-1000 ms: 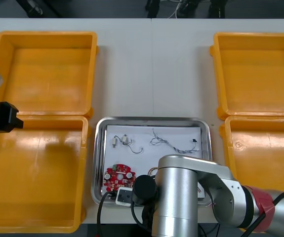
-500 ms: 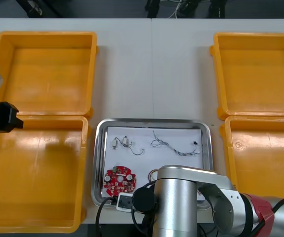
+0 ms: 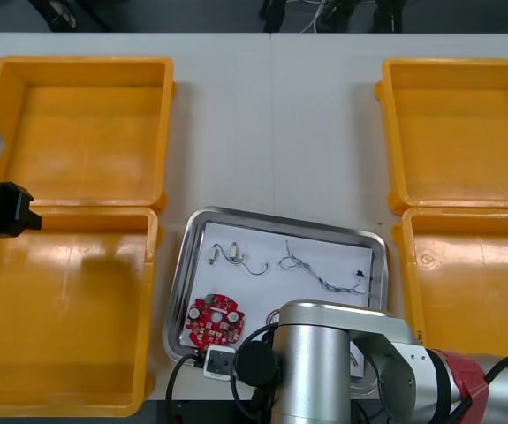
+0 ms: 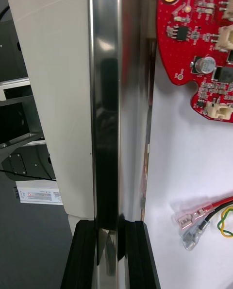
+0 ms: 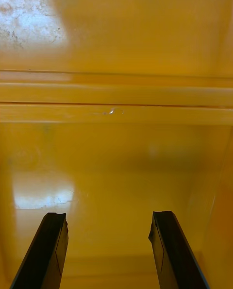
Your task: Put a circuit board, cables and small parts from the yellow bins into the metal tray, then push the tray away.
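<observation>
The tray [image 3: 183, 265] has swung a little clockwise since a second ago. Its 3 o'clock end now sits lower than its 9 o'clock end, where before it lay square. The right arm's elbow has also dropped toward the table's 6 o'clock edge.

At the table's 9 o'clock the left gripper [image 5: 109, 215] hangs over the left bins [image 3: 77, 132] with its fingers wide apart and nothing between them.

In the middle, the tray holds:
- the board [image 3: 215, 320] at 7 o'clock
- small parts [image 3: 223, 254] at 10 o'clock
- a blue-white cable [image 3: 320, 279] at 2 o'clock

The right gripper [image 4: 108, 223] is at the tray's 6 o'clock rim, its fingers closed thinly on that rim. At 3 o'clock the right bins [image 3: 466, 132] look bare.

With all four bins looking empty and the tray loaded, I judge loading done and the push in hand. The next move calls for a straight shove toward 12 o'clock. The skew needs correcting so the tray passes between the bins without clipping one.

The front view shows the tray's tilt and its contents, but the arm hides the grip. The right wrist view shows that grip, and also a red-yellow cable [image 4: 218, 209] lying just beside the fingers.
</observation>
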Robot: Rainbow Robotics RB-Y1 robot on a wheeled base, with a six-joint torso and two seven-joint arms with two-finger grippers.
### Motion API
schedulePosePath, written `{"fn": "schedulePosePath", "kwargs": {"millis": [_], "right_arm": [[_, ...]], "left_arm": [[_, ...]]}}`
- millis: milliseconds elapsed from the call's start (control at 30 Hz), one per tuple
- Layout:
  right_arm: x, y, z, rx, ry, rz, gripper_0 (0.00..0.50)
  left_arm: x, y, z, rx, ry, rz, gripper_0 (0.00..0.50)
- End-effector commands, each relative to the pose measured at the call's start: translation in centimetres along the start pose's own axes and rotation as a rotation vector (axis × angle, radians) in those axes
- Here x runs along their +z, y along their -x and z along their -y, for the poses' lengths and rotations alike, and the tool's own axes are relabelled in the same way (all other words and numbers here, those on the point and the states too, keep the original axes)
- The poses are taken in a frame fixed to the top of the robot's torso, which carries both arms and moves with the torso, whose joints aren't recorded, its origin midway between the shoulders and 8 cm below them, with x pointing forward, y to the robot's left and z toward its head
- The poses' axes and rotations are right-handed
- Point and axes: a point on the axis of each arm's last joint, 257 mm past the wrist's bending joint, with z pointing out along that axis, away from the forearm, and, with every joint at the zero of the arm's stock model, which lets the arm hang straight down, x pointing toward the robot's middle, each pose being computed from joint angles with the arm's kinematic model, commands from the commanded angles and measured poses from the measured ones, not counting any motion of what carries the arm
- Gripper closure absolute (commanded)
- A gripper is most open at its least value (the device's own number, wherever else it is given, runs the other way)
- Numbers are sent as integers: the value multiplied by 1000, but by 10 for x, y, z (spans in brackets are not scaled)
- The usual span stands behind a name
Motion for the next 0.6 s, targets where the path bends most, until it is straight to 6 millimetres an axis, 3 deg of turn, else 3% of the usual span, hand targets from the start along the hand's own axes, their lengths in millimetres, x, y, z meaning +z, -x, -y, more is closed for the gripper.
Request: {"fn": "schedulePosePath", "kwargs": {"millis": [33,500,600], "right_arm": [[-3,14,-14,-52,13,34,500],[-8,18,8,-26,-31,46,500],[-10,20,22,-19,-68,50,500]], "left_arm": [[-12,3,-8,98,20,26,0],[-12,3,-8,98,20,26,0],[-12,3,-8,98,20,26,0]]}}
